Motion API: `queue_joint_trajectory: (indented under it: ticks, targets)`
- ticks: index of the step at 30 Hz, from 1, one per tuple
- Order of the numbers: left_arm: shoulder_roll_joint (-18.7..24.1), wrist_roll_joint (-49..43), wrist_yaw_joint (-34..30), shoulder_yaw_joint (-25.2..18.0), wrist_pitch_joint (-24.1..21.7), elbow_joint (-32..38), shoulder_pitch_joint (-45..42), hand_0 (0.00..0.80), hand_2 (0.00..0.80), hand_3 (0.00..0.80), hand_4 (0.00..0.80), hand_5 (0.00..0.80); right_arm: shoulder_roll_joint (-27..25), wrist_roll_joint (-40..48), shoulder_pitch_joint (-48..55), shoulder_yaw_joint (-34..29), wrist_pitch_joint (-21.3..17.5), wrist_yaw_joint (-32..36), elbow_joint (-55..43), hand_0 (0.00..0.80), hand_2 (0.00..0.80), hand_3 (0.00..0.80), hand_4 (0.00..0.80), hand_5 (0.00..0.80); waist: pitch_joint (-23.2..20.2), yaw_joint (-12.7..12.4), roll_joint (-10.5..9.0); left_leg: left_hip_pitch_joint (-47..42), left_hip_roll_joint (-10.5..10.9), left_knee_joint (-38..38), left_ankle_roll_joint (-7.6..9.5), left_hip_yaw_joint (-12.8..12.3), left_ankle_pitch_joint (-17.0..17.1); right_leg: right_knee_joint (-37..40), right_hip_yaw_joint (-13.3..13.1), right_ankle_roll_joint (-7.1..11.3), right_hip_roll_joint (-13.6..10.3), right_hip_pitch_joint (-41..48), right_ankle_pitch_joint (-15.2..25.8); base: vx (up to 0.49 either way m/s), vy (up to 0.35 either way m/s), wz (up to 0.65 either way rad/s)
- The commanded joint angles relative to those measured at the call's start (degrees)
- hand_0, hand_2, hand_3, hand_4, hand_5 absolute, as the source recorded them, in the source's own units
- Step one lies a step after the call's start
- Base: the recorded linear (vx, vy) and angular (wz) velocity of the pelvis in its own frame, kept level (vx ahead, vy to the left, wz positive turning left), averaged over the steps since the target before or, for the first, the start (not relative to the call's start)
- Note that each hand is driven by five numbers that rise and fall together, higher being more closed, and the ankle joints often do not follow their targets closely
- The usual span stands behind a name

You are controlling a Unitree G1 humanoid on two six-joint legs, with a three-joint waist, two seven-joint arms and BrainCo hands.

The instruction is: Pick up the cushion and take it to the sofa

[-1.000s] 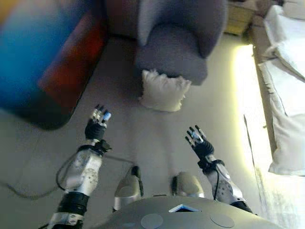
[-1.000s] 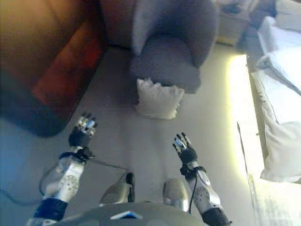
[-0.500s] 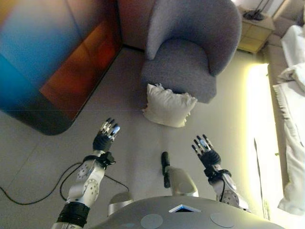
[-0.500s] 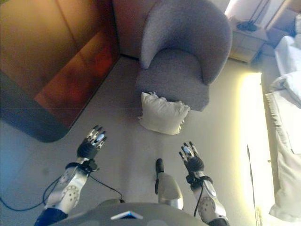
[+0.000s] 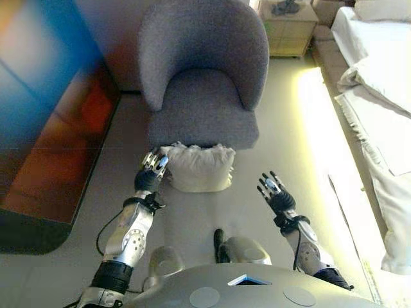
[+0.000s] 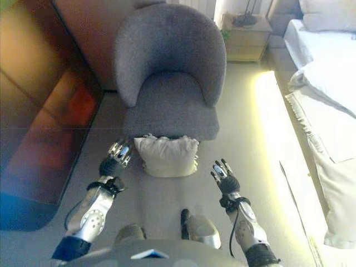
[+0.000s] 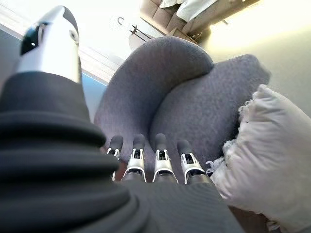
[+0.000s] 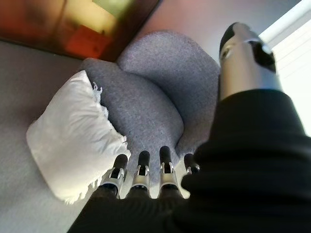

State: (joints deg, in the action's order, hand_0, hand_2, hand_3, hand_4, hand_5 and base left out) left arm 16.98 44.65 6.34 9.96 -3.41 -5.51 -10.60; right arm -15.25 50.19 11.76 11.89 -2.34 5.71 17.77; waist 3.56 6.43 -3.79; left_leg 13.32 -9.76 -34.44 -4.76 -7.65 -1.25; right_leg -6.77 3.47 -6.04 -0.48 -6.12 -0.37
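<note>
A cream cushion (image 5: 196, 167) with frilled edges lies on the floor, leaning against the front of a grey armchair (image 5: 202, 83), the sofa. It also shows in the left wrist view (image 7: 265, 155) and the right wrist view (image 8: 73, 141). My left hand (image 5: 150, 176) is open, fingers straight, right beside the cushion's left edge. My right hand (image 5: 274, 192) is open, a short way off the cushion's right side, touching nothing.
A large glossy panel (image 5: 45, 128) stands along the left. A bed with white bedding (image 5: 379, 83) runs along the right, with a wooden nightstand (image 5: 289, 25) behind the armchair. Grey floor (image 5: 282, 128) lies open between armchair and bed.
The camera has moved forward and turned: the armchair and cushion are now centred and closer. Both hands stay open and now flank the cushion, the left one at its edge.
</note>
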Motion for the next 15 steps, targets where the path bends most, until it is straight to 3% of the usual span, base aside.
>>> queue_joint_trajectory:
  ticks: [1, 3, 5, 8, 12, 13, 15]
  targets:
    - [2.4, 2.2, -0.5, -2.7, -3.4, 5.2, -0.1, 0.0, 0.0, 0.0, 0.0, 0.0, -1.0, 1.2, 1.6, -1.4, -2.2, 1.8, -6.7, 0.0, 0.0, 0.0, 0.0, 0.0, 1.5, -0.5, 0.25, -1.8, 0.2, 20.9, 0.7, -0.4, 7.4, 2.3, -5.5, 7.93, 0.4, 4.4, -1.7, 0.326, 0.205, -0.59]
    - [2.3, 2.3, -1.6, -2.9, -4.0, 4.9, -0.6, 0.0, 0.0, 0.0, 0.0, 0.0, -0.8, 0.7, 3.8, -2.5, -2.2, 3.2, -7.1, 0.0, 0.0, 0.0, 0.0, 0.0, 1.5, -1.2, 1.21, -1.6, -0.9, 33.8, -0.97, 0.3, 10.1, 2.8, -6.7, 9.08, 0.6, 6.7, -3.0, 0.354, 0.174, -0.37]
    - [2.3, 2.3, -2.0, -2.6, -5.0, 4.6, -1.3, 0.0, 0.0, 0.0, 0.0, 0.0, -0.6, 0.9, 5.2, -3.4, -2.4, 4.8, -6.3, 0.0, 0.0, 0.0, 0.0, 0.0, 1.5, -1.7, 1.54, -0.5, -1.8, 38.9, -1.83, 0.5, 11.7, 3.1, -7.6, 9.8, 0.5, 9.5, -4.9, 0.341, 0.105, -0.15]
    - [2.1, 2.3, -2.8, -2.9, -5.3, 4.1, -1.5, 0.0, 0.0, 0.0, 0.0, 0.0, -0.4, 0.7, 5.6, -4.2, -2.1, 5.1, -6.1, 0.0, 0.0, 0.0, 0.0, 0.0, 1.2, -1.8, 2.05, 0.6, -3.0, 39.4, -2.32, -1.0, 12.4, 2.7, -6.7, 10.22, 0.0, 12.0, -7.4, 0.316, 0.1, -0.17]
    - [2.3, 2.7, -3.0, -3.1, -5.1, 3.9, -1.2, 0.0, 0.0, 0.0, 0.0, 0.0, 0.1, 0.2, 5.6, -4.3, -2.1, 4.8, -7.5, 0.0, 0.0, 0.0, 0.0, 0.0, 1.0, -1.8, 2.75, -0.8, -2.5, 37.2, -1.57, -4.8, 11.4, 0.9, -4.5, 10.41, -1.2, 13.9, -9.9, 0.296, 0.16, -0.25]
    - [2.4, 2.8, -3.0, -3.1, -5.2, 4.0, -1.1, 0.0, 0.0, 0.0, 0.0, 0.0, 0.1, 0.1, 5.5, -4.1, -2.1, 4.6, -7.9, 0.0, 0.0, 0.0, 0.0, 0.0, 1.0, -1.8, 2.78, -0.9, -2.1, 36.5, -1.13, -4.7, 10.7, 0.3, -4.5, 10.41, -1.4, 13.9, -10.1, 0.295, 0.198, -0.41]
    - [2.8, 3.0, -2.4, -2.7, -5.3, 4.5, -1.0, 0.0, 0.0, 0.0, 0.0, 0.0, 0.2, 0.3, 4.8, -3.3, -2.0, 2.9, -8.6, 0.0, 0.0, 0.0, 0.0, 0.0, 0.8, -2.4, 2.79, -0.6, -0.6, 34.9, -0.58, -2.2, 9.6, -1.7, -5.1, 10.79, -2.0, 13.4, -10.7, 0.291, 0.21, -0.35]
